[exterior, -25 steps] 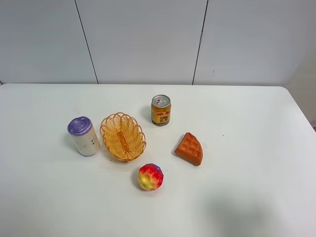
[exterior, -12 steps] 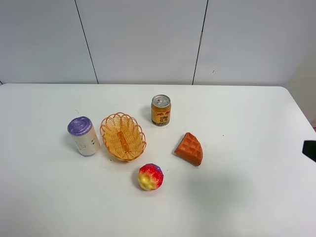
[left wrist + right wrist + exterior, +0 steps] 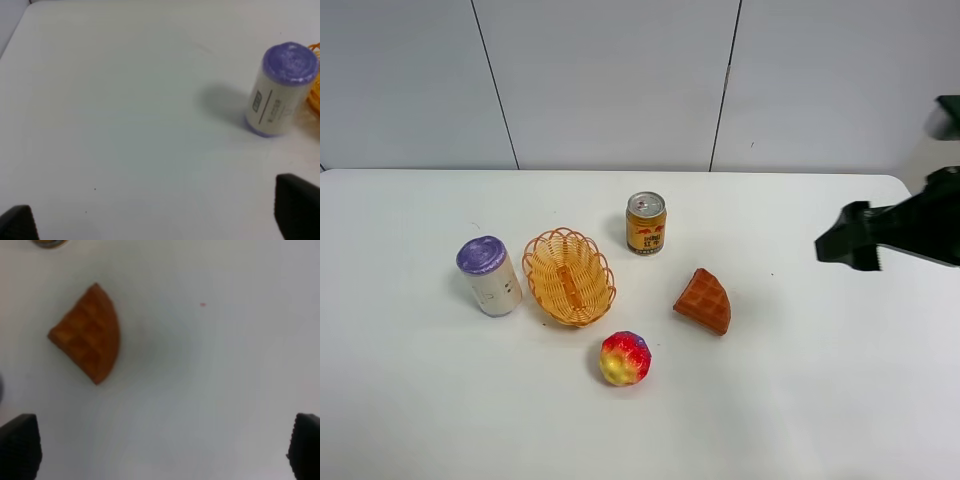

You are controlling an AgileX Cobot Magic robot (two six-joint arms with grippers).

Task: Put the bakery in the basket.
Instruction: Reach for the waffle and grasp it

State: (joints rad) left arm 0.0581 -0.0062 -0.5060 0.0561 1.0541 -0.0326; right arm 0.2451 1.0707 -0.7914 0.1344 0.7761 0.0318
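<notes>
A: Right fingers (image 3: 19, 446)?

B: Spread wide, nothing between them. Only the two dark tips show in the wrist view, with bare counter (image 3: 820, 400) under the gap. Left fingers (image 3: 296, 202) also apart and empty, hanging over the left end near the purple-topped cylinder (image 3: 280, 90).

A: Where is the bakery (image 3: 87, 340)?

B: Lying flat on the counter, right of the basket (image 3: 569, 276) and clear of it. The can (image 3: 646, 223) stands on its far side, and the rainbow ball (image 3: 625, 358) lies nearer, toward the basket. The right arm (image 3: 880, 235) hangs well off to its right.

A: How will it handle?

B: A toy wedge, so probably light. I can't judge from here whether it is stiff or spongy. The grid face should resist slipping. It is low, so the tips must go nearly to the counter. I'd pinch across the two straight sides, near the broad curved end.

A: What's unclear?

B: The right arm is a dark blur in the high view, cut off at the frame edge. The left arm is out of that view. The basket floor is hard to read through the weave. The left wrist view catches only a sliver of the basket rim.
</notes>
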